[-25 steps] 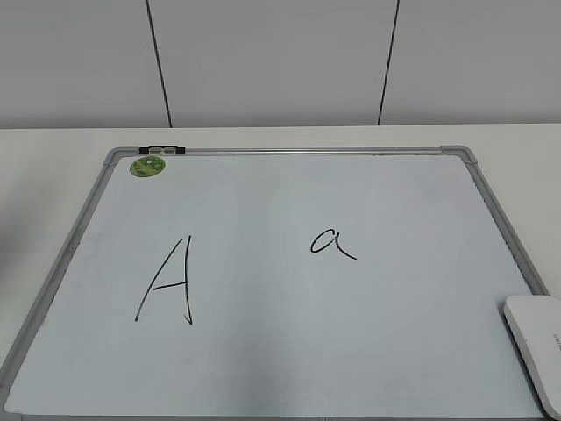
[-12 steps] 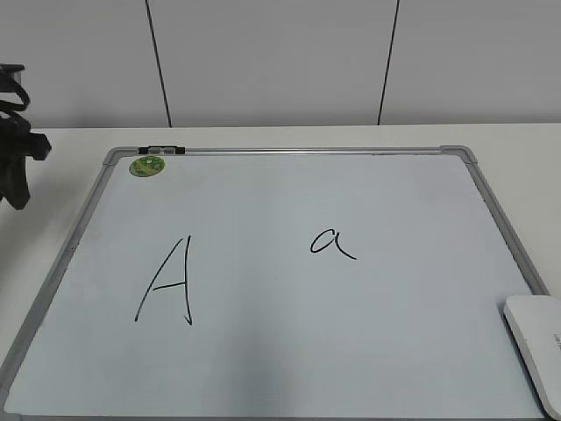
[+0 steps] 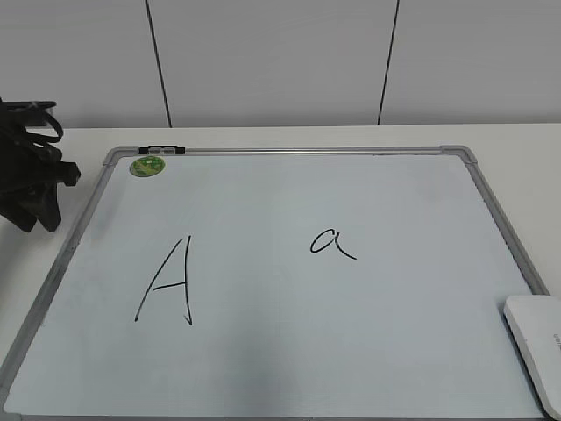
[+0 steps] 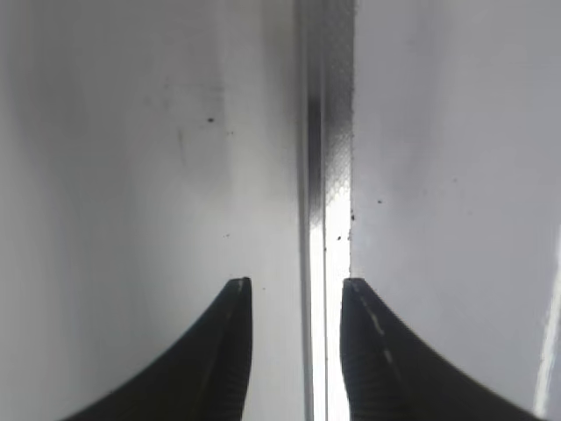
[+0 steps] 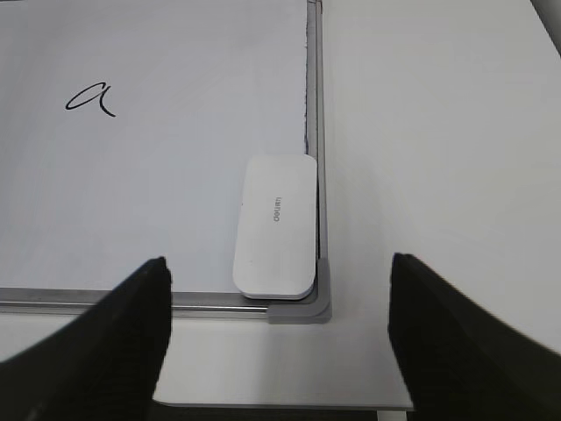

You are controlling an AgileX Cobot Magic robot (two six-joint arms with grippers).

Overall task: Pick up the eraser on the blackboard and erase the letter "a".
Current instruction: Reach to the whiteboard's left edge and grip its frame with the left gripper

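Observation:
The blackboard (image 3: 289,360) lies flat on the table. The letter "a" (image 3: 331,243) is right of its middle and also shows in the right wrist view (image 5: 90,96). The white eraser (image 3: 536,351) lies in the board's near right corner. In the right wrist view the eraser (image 5: 276,226) lies lengthwise against the frame. My right gripper (image 5: 279,261) is wide open and empty, short of the eraser's near end; it is out of the exterior view. My left gripper (image 3: 35,197) hangs by the board's left edge. Its jaws (image 4: 295,285) are open and empty over the board's frame (image 4: 329,175).
A larger capital "A" (image 3: 166,281) is drawn on the board's left half. A round green magnet (image 3: 147,166) sits at the far left corner, beside a small black clip (image 3: 162,151) on the frame. The white table (image 5: 438,132) extends to the right of the board.
My left arm has come into the exterior view at the left edge and moved right toward the board's left frame. The eraser and both letters have not moved.

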